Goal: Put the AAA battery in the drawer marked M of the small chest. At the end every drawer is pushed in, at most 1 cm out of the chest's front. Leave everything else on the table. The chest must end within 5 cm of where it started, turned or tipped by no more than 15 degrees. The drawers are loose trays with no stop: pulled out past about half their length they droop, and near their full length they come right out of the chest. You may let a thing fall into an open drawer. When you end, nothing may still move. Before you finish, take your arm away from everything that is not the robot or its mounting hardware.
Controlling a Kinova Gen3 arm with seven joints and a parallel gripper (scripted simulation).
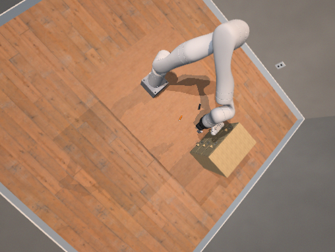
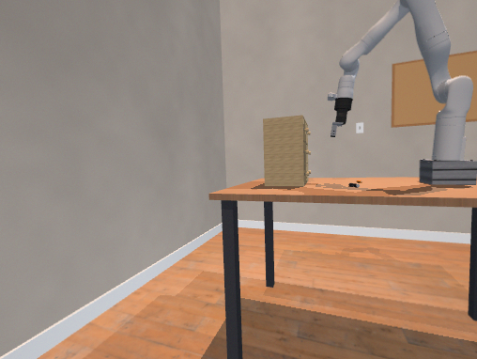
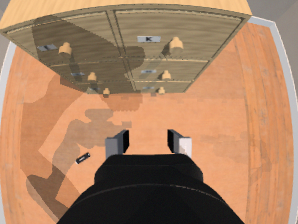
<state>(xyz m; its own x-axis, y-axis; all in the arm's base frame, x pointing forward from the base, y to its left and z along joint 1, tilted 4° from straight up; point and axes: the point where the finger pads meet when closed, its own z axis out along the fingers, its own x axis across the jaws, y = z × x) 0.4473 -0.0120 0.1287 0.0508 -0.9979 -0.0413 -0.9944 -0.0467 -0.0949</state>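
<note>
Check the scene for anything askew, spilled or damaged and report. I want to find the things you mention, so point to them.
Nothing stands out: the chest (image 1: 232,150) (image 2: 284,151) stands upright, its drawers look closed, and the small black item (image 1: 199,106) (image 2: 353,185) (image 3: 83,158) and orange item (image 1: 180,117) (image 2: 359,181) simply lie on the table.

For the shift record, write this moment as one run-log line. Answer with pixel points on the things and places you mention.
gripper (image 1: 199,130) (image 2: 333,130) (image 3: 148,137): open, above table | chest (image 1: 232,150) (image 2: 284,152) (image 3: 120,37): drawers shut | battery (image 1: 199,106) (image 2: 353,185) (image 3: 83,158): on table (image 1: 158,122) (image 2: 329,199) (image 3: 150,112)

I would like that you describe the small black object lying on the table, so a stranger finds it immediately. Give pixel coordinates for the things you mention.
Start from the wooden chest (image 1: 233,150) (image 2: 284,151) (image 3: 165,22) on the table. On the tabletop in front of its drawers lies a small, short black object (image 1: 199,106) (image 2: 353,185) (image 3: 83,158). Its dark body sets it apart from the orange thing (image 1: 180,117) (image 2: 359,181) nearby.
</note>
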